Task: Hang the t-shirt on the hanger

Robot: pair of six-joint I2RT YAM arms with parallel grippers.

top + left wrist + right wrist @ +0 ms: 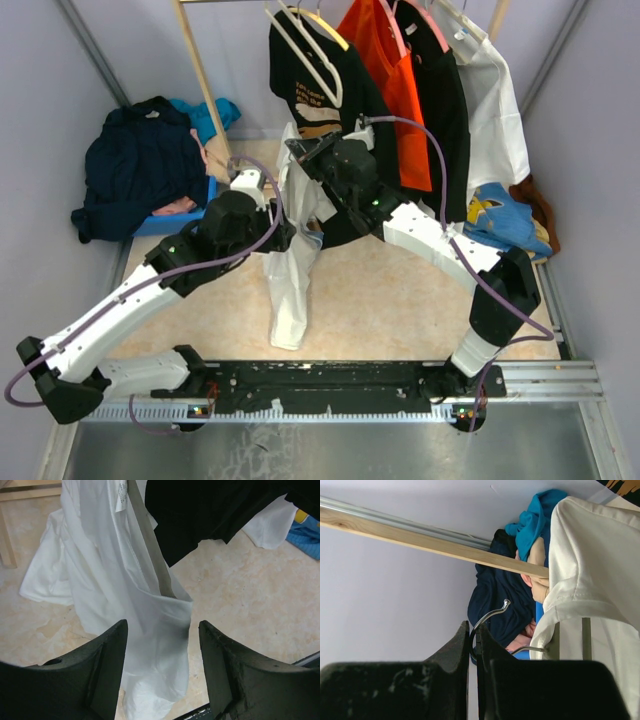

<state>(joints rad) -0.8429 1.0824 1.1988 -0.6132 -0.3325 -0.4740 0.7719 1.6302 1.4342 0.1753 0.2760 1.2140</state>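
I have the right gripper pinched shut on the silver wire hook of the hanger. The t-shirt is draped over that hanger and trails down below it. My left gripper sits just beside the hanger, jaws spread wide and gripping nothing, facing the hanging cloth

Walls: pale lilac-grey panels, set on three sides. Floor: beige, marbled, evenly lit; no hard shadows are cast. Wooden rack: light timber post and rail, placed at the back. Metal plate: brushed, laid along the near edge.
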